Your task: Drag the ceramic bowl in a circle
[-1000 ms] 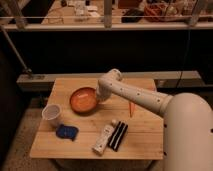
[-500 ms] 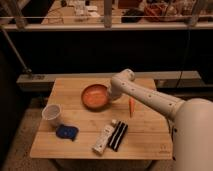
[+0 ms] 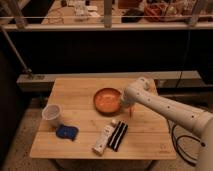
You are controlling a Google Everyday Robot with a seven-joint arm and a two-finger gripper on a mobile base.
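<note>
The ceramic bowl (image 3: 106, 100) is round, shallow and orange-red with a darker rim. It sits on the wooden table (image 3: 75, 97), a little right of the table's middle. My gripper (image 3: 123, 102) is at the bowl's right rim, at the end of the white arm (image 3: 165, 107) that reaches in from the right. The wrist covers the place where gripper and rim meet.
A small white cup (image 3: 52, 114) stands at the table's left. A blue object (image 3: 66, 132) lies in front of it. A white packet (image 3: 103, 138) and a black packet (image 3: 119, 135) lie near the front edge. An orange stick (image 3: 131, 112) lies under the arm.
The bowl has slid to the right across the table, from left of centre to right of centre. The gripper moved with it at the rim.
</note>
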